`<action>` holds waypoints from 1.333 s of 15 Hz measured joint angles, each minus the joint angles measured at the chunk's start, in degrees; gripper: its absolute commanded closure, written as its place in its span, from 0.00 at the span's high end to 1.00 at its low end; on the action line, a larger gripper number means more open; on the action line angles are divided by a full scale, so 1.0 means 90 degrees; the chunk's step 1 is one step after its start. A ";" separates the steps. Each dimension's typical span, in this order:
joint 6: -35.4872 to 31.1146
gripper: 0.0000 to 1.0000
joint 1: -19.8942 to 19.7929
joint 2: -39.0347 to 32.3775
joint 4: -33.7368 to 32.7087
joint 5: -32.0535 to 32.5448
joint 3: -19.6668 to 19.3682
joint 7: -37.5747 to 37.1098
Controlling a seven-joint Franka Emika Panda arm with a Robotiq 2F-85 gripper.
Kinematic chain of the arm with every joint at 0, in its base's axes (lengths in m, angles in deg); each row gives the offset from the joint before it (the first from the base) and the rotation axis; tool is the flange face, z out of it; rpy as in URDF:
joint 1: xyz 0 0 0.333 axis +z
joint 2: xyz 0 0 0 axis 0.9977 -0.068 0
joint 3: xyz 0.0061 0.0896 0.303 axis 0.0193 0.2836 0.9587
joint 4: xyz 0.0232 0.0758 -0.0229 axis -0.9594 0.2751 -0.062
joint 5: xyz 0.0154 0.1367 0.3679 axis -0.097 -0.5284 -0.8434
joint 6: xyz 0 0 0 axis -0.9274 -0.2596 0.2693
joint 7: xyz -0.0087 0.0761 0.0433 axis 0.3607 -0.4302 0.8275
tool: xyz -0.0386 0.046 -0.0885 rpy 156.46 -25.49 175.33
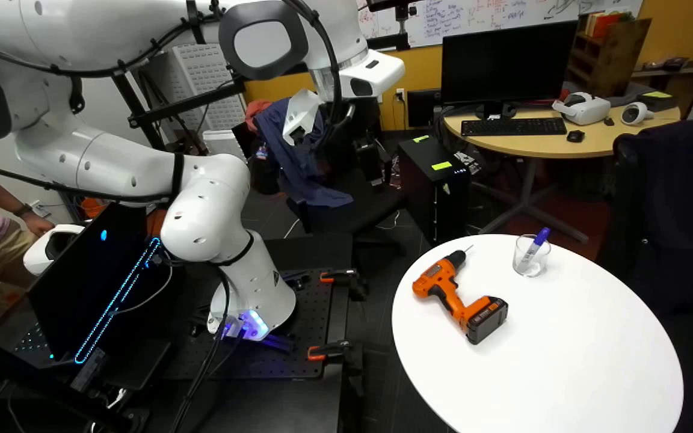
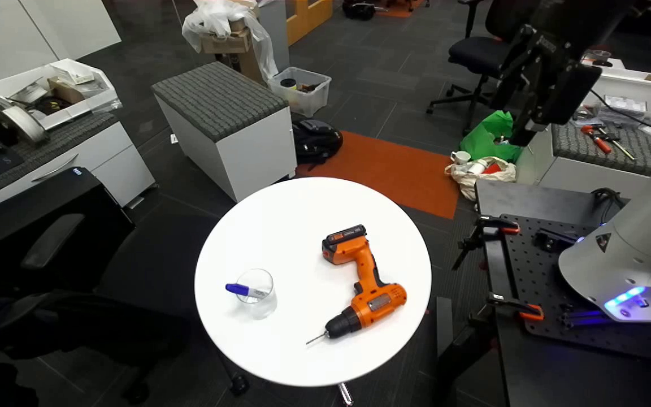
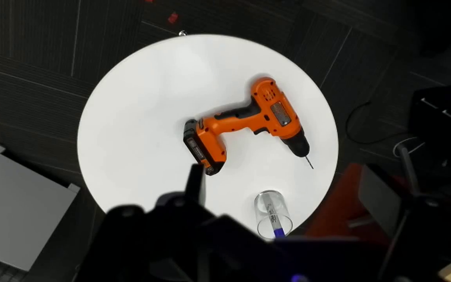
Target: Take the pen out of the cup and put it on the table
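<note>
White robot arm [image 1: 204,219] is the biggest item and carries the gripper [image 2: 510,121]; most of its links show only in an exterior view. Wooden-topped desk [image 1: 521,145] stands picture-right of the gripper, also in an exterior view only. White round table [image 2: 280,220] is well below the gripper; both exterior views have it, and in the wrist view the gripper covers part of its edge. Grey-topped bench [image 2: 218,102] sits well picture-left of the gripper in an exterior view; Green bag [image 2: 489,135] shows there too, just beside the gripper in the picture.

Gripper state: fingers wide apart, best seen in an exterior view. Wrist view gives one dark fingertip [image 3: 196,182] jutting up from the bottom, rest murky.

Orange-and-black drill [image 3: 249,121] lies on the table below the gripper, all three views; wrist view puts its battery end nearest the fingertip.

Clear cup [image 3: 283,211] stands upright on the table, below the gripper, near the drill bit but apart; picture-right of the fingertip in the wrist view.

Pen [image 1: 534,248] leans inside the cup, well apart from the gripper. Both exterior views show its blue-purple cap past the rim; print on the grey barrel is clearest in the wrist view.
</note>
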 measured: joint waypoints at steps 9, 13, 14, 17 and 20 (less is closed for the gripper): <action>-0.1160 1.00 0.0002 -0.0518 0.0008 0.0231 0.0001 0.0238; -0.2054 1.00 0.0062 -0.1116 0.0004 0.0367 0.0001 0.0630; -0.2274 1.00 0.0102 -0.1283 0.0000 0.0379 0.0001 0.0760; -0.2807 1.00 0.0249 -0.1819 -0.0066 0.0386 -0.0001 0.1116; -0.3134 1.00 0.0398 -0.2389 -0.0263 0.0385 -0.0007 0.1391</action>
